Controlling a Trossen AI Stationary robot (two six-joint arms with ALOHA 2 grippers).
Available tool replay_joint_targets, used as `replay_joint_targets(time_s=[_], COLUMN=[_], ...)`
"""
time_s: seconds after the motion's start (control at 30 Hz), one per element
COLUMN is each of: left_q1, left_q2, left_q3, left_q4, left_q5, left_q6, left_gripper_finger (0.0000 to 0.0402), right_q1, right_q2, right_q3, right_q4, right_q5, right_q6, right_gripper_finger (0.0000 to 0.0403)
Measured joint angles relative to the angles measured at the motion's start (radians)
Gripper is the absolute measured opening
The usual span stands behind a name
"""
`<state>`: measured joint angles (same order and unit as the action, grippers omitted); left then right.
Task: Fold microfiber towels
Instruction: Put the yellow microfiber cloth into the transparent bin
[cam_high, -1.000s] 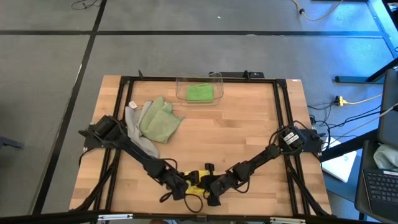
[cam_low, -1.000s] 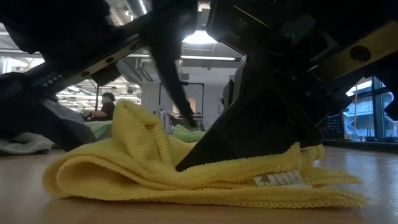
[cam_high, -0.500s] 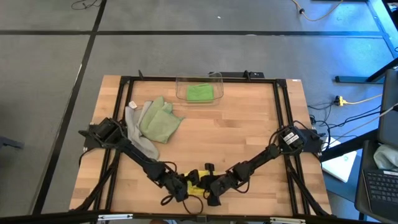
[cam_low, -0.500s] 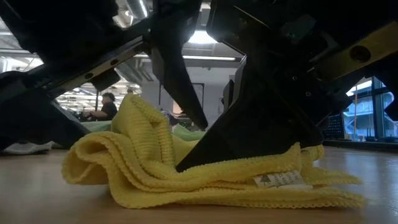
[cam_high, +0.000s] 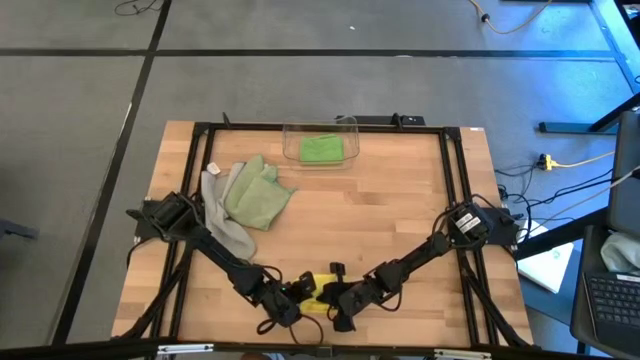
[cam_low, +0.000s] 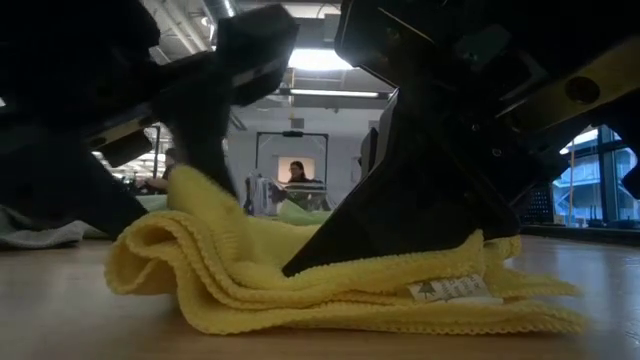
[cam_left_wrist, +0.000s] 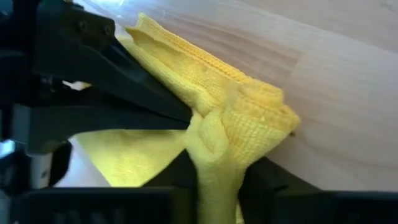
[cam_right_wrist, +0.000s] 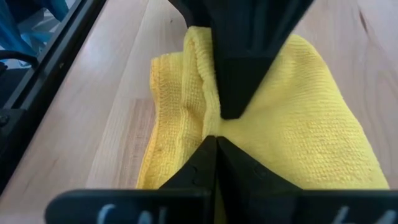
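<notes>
The yellow towel lies crumpled near the table's front edge, between my two grippers. In the low view its layers rest flat on the wood, and its left end is bunched up. My left gripper is shut on that bunched end. My right gripper is shut on the towel's middle. A sage green towel and a grey towel lie heaped at the far left. A bright green towel lies in the clear bin. My left gripper pinches a raised fold at the towel's bunched left end between its two fingers, several layers thick. It comes slanting down from the table's left. The fold stands up in the hold; the layers below it stay on the table. My right gripper has its shut fingertips on a crease in the towel's middle, slanting down from the table's right. How many layers lie between them cannot be told. The towel under the fingers lies on the table.
The clear bin stands at the table's far edge. The black frame rails run along the table's sides. Bare wood lies between the bin and my grippers.
My left gripper has rolled about its own axis and shut on the towel's left end. That end has slid toward my right gripper and bunched into a taller fold. The part under my right gripper has stayed put.
</notes>
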<state>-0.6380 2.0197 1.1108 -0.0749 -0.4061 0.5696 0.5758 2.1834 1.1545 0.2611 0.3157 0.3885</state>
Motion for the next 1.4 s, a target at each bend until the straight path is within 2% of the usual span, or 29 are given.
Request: replay_joint_targets(time_s=[0.07,0.13,0.37,0.53,0.63,0.77,0.83,0.97,1.13,1.3,1.4], left_q1=[0.004,0.008,0.014,0.015,0.014,0.022,0.034,0.057,0.095,0.193,0.293], left_q2=[0.0,0.0,0.0,0.001,0.001,-0.008,-0.024,-0.078,-0.174,-0.306,-0.393], left_q3=[0.0,0.0,0.0,0.001,0.0,-0.002,-0.007,-0.005,-0.003,-0.001,-0.001], left_q4=[-0.002,-0.003,0.007,0.016,0.024,0.013,-0.004,0.003,0.006,-0.002,-0.001], left_q5=[0.018,0.03,0.039,0.022,-0.014,-0.115,-0.18,-0.239,-0.312,-0.331,-0.331], left_q6=[-0.021,-0.035,-0.036,-0.04,-0.045,-0.071,-0.105,-0.167,-0.14,-0.085,-0.053], left_gripper_finger=[0.0027,0.0011,0.0005,0.0002,0.0002,0.0001,0.0001,0.0001,0.0,0.0,0.0], right_q1=[0.0,0.0,0.004,0.016,0.02,0.036,0.058,0.127,0.22,0.284,0.293], right_q2=[0.001,0.001,-0.013,-0.089,-0.167,-0.274,-0.336,-0.452,-0.563,-0.597,-0.596], right_q3=[-0.001,-0.001,-0.003,-0.011,-0.009,-0.008,-0.008,-0.005,-0.005,-0.005,-0.005], right_q4=[0.005,0.008,0.014,-0.065,-0.146,-0.312,-0.391,-0.534,-0.697,-0.839,-0.889], right_q5=[0.001,0.002,0.006,0.038,0.043,0.067,0.12,0.258,0.429,0.6,0.629], right_q6=[0.0,0.001,0.002,-0.01,-0.007,0.029,0.054,0.126,0.254,0.361,0.393], right_gripper_finger=[0.0021,0.0019,0.0015,0.0021,0.0022,0.0022,0.0022,0.0022,0.0022,0.0022,0.0022])
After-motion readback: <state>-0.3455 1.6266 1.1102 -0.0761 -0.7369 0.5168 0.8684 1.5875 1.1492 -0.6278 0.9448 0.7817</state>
